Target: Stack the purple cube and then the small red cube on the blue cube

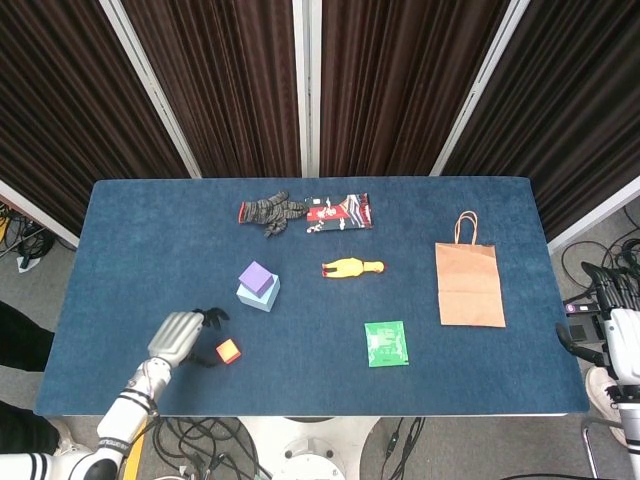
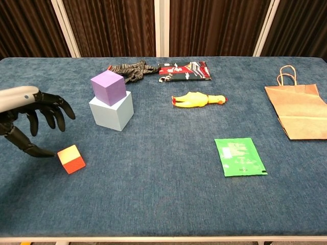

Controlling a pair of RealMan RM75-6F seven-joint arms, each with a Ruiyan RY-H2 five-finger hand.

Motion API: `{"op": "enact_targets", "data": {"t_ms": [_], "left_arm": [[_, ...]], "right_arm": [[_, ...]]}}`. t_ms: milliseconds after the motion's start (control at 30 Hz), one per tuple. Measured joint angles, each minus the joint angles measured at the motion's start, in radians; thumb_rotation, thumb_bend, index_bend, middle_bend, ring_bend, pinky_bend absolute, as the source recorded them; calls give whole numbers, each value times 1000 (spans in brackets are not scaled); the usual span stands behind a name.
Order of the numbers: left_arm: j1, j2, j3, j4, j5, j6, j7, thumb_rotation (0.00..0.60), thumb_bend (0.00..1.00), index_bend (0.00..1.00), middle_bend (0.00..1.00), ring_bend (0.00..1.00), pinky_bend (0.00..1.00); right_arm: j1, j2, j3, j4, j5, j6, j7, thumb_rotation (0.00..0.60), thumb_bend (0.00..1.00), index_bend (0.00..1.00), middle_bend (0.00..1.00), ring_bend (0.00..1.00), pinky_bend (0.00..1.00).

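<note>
Nearest the front edge of the table point(image 2: 153, 214), the left hand point(image 2: 28, 120) hangs just beside the small red cube point(image 2: 71, 158) with its fingers point(image 2: 51, 112) spread and curved, holding nothing. Its thumb tip lies low at the cube's left side — touching or just short of it, I cannot tell which — while the other fingers arch above and to the left of the cube. In the head view the same left hand point(image 1: 185, 335) sits left of the cube point(image 1: 228, 351), dark fingertips reaching toward it. The cube rests flat on the blue cloth, its top face yellowish and its sides red.

Further right lies a green packet point(image 2: 240, 156), flat; its pale printing is too small to read.

Beyond the hand, the purple cube point(image 2: 108, 87) stands on the blue cube point(image 2: 111, 110), turned a little against it. To the right lie a yellow rubber chicken point(image 2: 198, 99) and a brown paper bag point(image 2: 298, 111) on its side with handles toward the far edge — its contents cannot be seen.

Farthest off, a grey glove point(image 2: 131, 69) lies just beside a red-and-black wrapper point(image 2: 185, 71) whose white lettering is unreadable.

The right hand point(image 1: 618, 322) shows off the table's right edge in the head view only; whether its fingers are closed or apart cannot be told.
</note>
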Motion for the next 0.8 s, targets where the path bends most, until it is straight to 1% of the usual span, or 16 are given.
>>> {"op": "enact_targets", "data": {"t_ms": [167, 367, 600, 800], "left_arm": [[16, -63, -16, -19, -62, 30, 84, 600, 56, 373, 527, 412, 503], [24, -116, -48, -27, -128, 43, 136, 600, 57, 372, 530, 414, 503], [37, -163, -54, 15, -116, 87, 187, 600, 57, 375, 538, 420, 490], [57, -184, -53, 12, -139, 94, 214, 600, 58, 375, 550, 420, 488]], "right_arm": [[1, -1, 0, 1, 6, -2, 3, 600, 224, 0, 78, 0, 0], [2, -1, 3, 3, 15, -3, -2, 600, 224, 0, 78, 0, 0], [4, 1, 3, 0, 16, -6, -7, 600, 223, 0, 78, 0, 0], [3, -3, 4, 4, 15, -1, -7, 600, 224, 0, 78, 0, 0]]}}
